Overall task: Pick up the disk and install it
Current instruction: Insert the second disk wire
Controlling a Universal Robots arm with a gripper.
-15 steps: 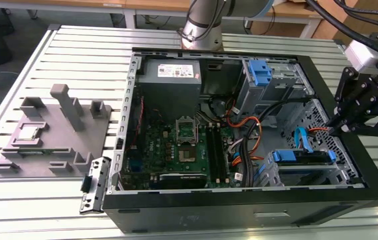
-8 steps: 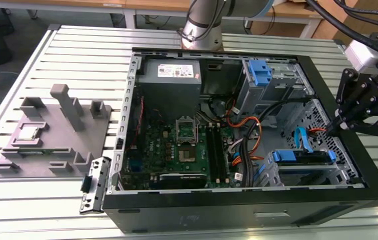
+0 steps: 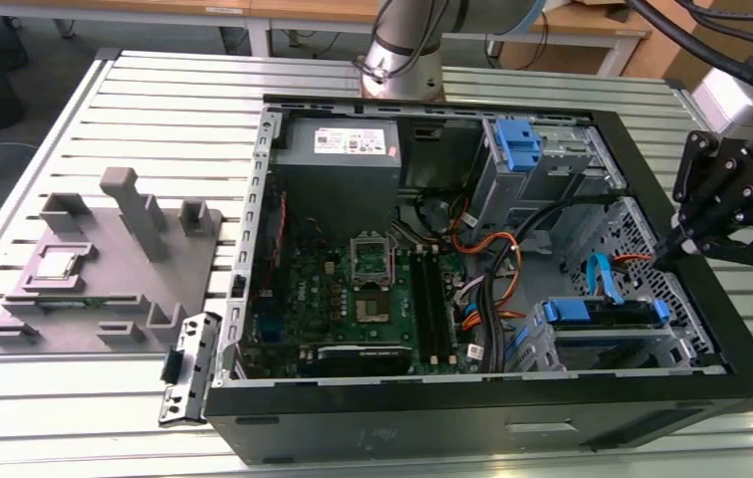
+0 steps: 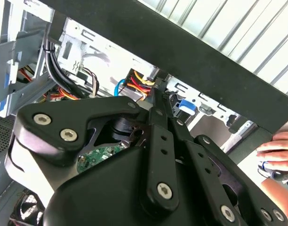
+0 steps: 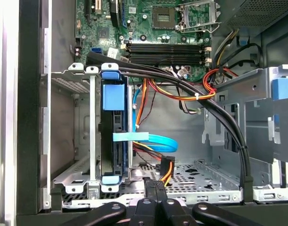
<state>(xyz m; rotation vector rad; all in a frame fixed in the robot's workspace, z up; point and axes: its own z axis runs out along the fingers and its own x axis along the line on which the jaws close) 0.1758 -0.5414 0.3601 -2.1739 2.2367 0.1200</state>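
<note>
Gripper [image 3: 685,249] fingers pressed together, empty, at case [image 3: 695,398] right wall; disk [image 3: 599,311] seated edgewise in bay; best approached squarely.

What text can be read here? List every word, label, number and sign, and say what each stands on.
No text reads clearly enough to quote.
White sticker on the grey power supply box: print too small to read.
White lettering on the gripper body: partial, not legible.
Markings on the green motherboard: too small to read.
The disk in its bay: no label face shows.
</note>
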